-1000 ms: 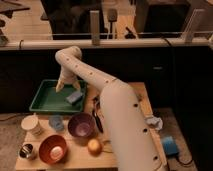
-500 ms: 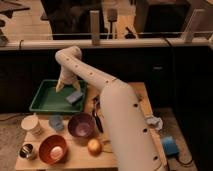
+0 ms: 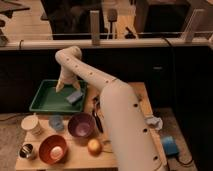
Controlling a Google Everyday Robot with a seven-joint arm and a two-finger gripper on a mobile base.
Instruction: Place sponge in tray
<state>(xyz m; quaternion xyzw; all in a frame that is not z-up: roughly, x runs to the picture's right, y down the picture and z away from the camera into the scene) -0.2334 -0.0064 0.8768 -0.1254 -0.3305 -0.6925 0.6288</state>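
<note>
Wooden tabletop (image 3: 75,160) with bowls up front — end effector (image 3: 61,86) hovers over the green tray (image 3: 42,102), sponge (image 3: 76,96) at its right edge (grip state: open, empty). The sponge is already released and lies inside.

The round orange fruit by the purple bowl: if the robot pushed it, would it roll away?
Probably: the fruit looks round and lies loose on the table. The purple bowl might stop it. The gripper hangs far off, over the green tray beside the sponge.
</note>
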